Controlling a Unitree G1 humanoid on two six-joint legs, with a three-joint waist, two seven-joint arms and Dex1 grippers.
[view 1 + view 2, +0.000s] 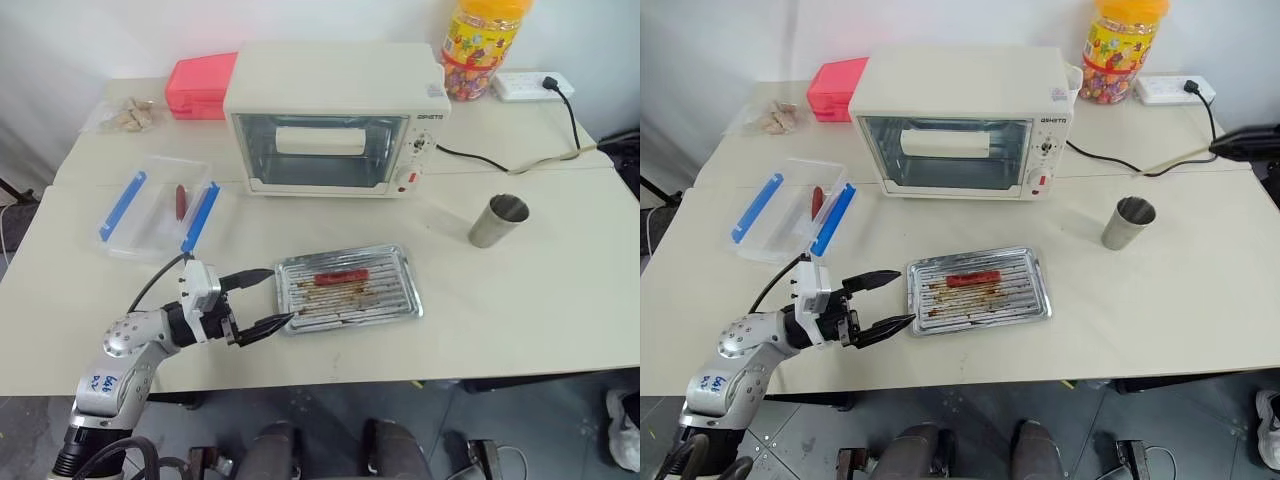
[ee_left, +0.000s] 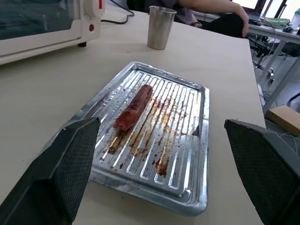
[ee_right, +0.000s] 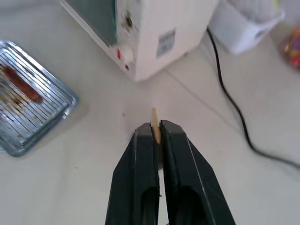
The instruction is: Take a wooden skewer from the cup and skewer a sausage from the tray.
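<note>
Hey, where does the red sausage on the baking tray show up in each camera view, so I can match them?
Left eye view: sausage in the tray's far half, below centre.
Right eye view: sausage, same spot.
Left wrist view: sausage lying left of centre on the ridges.
Right wrist view: sausage at the left edge.
Shared landmark: white toaster oven.

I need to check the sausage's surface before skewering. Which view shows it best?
The left wrist view: the sausage lies close and large on the tray. In both eye views it is a small red strip; the right wrist view catches it at the edge.
</note>
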